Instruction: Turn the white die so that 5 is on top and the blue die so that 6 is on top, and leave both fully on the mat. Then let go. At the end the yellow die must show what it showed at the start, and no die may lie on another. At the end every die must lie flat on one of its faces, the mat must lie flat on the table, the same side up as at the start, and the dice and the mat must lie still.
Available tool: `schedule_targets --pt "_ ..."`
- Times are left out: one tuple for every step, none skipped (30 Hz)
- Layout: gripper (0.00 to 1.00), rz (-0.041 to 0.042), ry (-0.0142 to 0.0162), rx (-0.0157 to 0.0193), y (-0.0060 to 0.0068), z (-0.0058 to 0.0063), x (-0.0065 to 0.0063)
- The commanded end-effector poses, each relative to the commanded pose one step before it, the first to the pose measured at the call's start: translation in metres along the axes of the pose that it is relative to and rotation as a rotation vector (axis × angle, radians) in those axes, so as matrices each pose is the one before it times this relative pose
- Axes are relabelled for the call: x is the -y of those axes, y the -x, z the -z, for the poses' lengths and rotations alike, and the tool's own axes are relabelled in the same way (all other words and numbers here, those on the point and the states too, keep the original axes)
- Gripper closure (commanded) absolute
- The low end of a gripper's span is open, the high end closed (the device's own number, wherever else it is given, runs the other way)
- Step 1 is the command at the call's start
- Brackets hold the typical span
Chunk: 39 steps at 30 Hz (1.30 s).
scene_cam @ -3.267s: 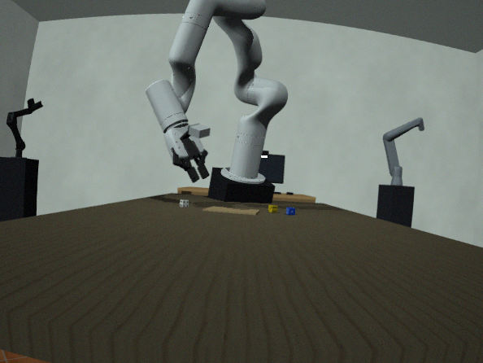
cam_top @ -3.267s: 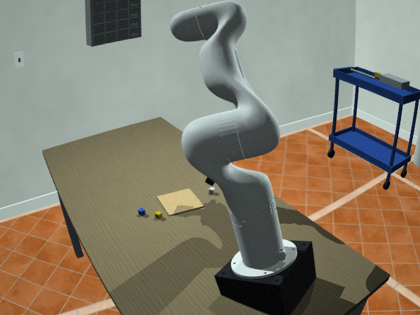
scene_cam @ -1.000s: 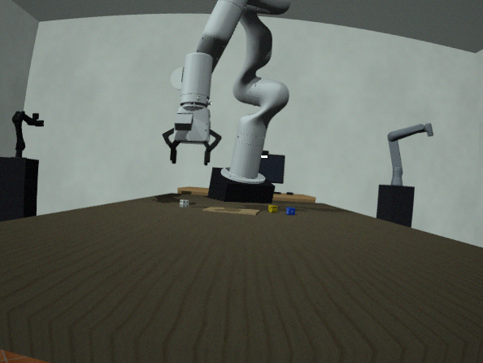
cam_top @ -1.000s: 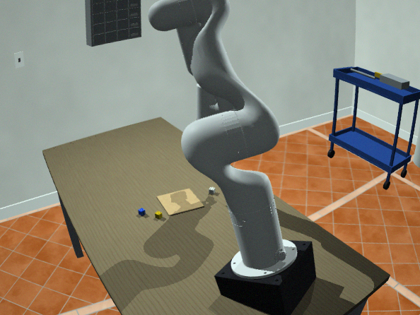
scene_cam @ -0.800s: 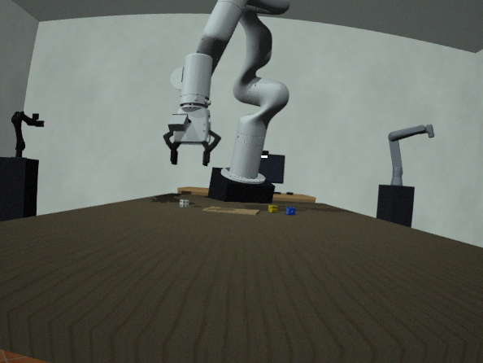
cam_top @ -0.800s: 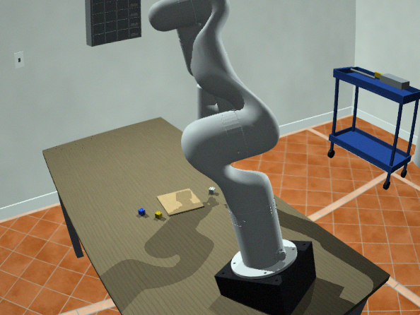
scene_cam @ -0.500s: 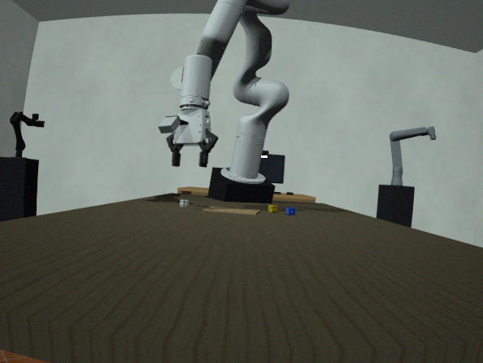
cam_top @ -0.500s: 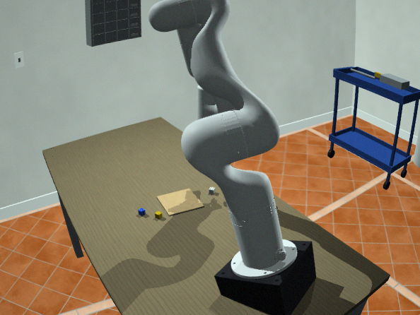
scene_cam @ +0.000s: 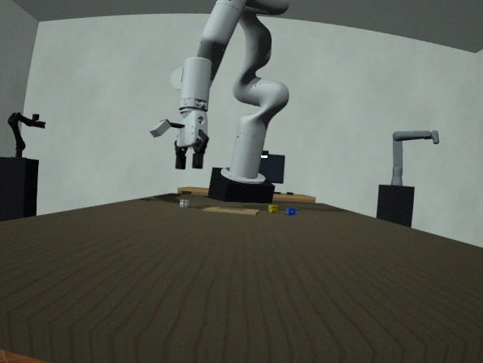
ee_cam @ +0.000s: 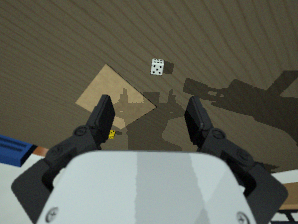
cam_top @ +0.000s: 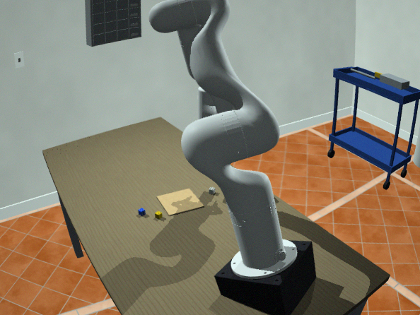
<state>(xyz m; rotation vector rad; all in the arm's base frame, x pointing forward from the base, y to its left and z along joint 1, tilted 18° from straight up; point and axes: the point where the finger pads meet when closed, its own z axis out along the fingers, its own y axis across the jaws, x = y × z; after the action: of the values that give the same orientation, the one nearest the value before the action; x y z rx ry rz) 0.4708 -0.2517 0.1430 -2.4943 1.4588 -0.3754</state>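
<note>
White die, one of three dice, sits beside one mat.

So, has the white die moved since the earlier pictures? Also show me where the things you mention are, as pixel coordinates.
No. The white die [cam_top: 212,191] [scene_cam: 184,203] [ee_cam: 157,66] keeps the same place beside the mat [cam_top: 178,198] [scene_cam: 229,211] [ee_cam: 102,92] in the top view.
</note>
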Motion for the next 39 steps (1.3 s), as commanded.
schedule_targets --pt "0.00 -0.16981 0.02841 0.01545 -0.00072 -0.00174 -0.00043" --pt "0.00 -0.03346 0.00003 -0.00002 -0.00003 -0.00049 -0.00019" --pt "0.00 0.00000 0.00000 0.00000 0.00000 0.00000 0.00000" --pt "0.00 0.00000 0.00000 0.00000 0.00000 0.00000 0.00000" --pt "0.00 -0.02145 0.00002 -0.00002 -0.00002 -0.00031 -0.00012" --pt "0.00 -0.08882 0.00009 -0.00008 -0.00011 -0.00129 -0.00050" --pt "0.00 -0.02725 0.00003 -0.00003 -0.00005 -0.00040 -0.00015" --pt "0.00 -0.01967 0.00002 -0.00002 -0.00004 -0.00029 -0.00011" --pt "0.00 -0.02769 0.00004 -0.00003 -0.00006 -0.00040 -0.00015" --pt "0.00 -0.01259 0.00002 -0.00002 -0.00003 -0.00018 -0.00007" --pt "0.00 -0.05726 0.00008 -0.00008 -0.00013 -0.00083 -0.00031" --pt "0.00 -0.02796 0.00004 -0.00004 -0.00007 -0.00041 -0.00015" --pt "0.00 -0.03239 0.00005 -0.00005 -0.00009 -0.00047 -0.00017" --pt "0.00 -0.03158 0.00005 -0.00005 -0.00009 -0.00046 -0.00017" --pt "0.00 -0.01895 0.00003 -0.00003 -0.00006 -0.00028 -0.00010" --pt "0.00 -0.04643 0.00008 -0.00009 -0.00015 -0.00067 -0.00024" --pt "0.00 -0.03282 0.00006 -0.00007 -0.00011 -0.00048 -0.00017" --pt "0.00 -0.00106 0.00000 0.00000 0.00000 -0.00002 -0.00001" --pt "0.00 -0.06168 0.00011 -0.00014 -0.00022 -0.00089 -0.00031" --pt "0.00 0.00000 0.00000 0.00000 0.00000 0.00000 0.00000" --pt "0.00 0.00000 0.00000 0.00000 0.00000 0.00000 0.00000" --pt "0.00 -0.01572 0.00003 -0.00004 -0.00006 -0.00023 -0.00008" --pt "0.00 -0.07421 0.00013 -0.00020 -0.00030 -0.00108 -0.00036" --pt "0.00 -0.04533 0.00008 -0.00013 -0.00020 -0.00066 -0.00021" --pt "0.00 -0.01987 0.00003 -0.00006 -0.00009 -0.00029 -0.00009" --pt "0.00 -0.00556 0.00001 -0.00002 -0.00003 -0.00008 -0.00002" --pt "0.00 -0.05240 0.00009 -0.00017 -0.00025 -0.00076 -0.00023" --pt "0.00 -0.01467 0.00002 -0.00005 -0.00007 -0.00021 -0.00006" --pt "0.00 -0.05133 0.00008 -0.00019 -0.00026 -0.00074 -0.00021" --pt "0.00 -0.01185 0.00002 -0.00004 -0.00006 -0.00017 -0.00005" --pt "0.00 -0.04802 0.00007 -0.00019 -0.00026 -0.00070 -0.00018" --pt "0.00 -0.01108 0.00002 -0.00004 -0.00006 -0.00016 -0.00004" --pt "0.00 -0.05145 0.00007 -0.00022 -0.00029 -0.00074 -0.00018" --pt "0.00 -0.00343 0.00000 -0.00001 -0.00002 -0.00005 -0.00001" --pt "0.00 -0.05054 0.00006 -0.00022 -0.00030 -0.00073 -0.00016" --pt "0.00 -0.03819 0.00004 -0.00018 -0.00023 -0.00055 -0.00011" --pt "0.00 0.00000 0.00000 0.00000 0.00000 0.00000 0.00000" --pt "0.00 0.00000 0.00000 0.00000 0.00000 0.00000 0.00000" --pt "0.00 -0.00793 0.00001 -0.00004 -0.00005 -0.00011 -0.00002"
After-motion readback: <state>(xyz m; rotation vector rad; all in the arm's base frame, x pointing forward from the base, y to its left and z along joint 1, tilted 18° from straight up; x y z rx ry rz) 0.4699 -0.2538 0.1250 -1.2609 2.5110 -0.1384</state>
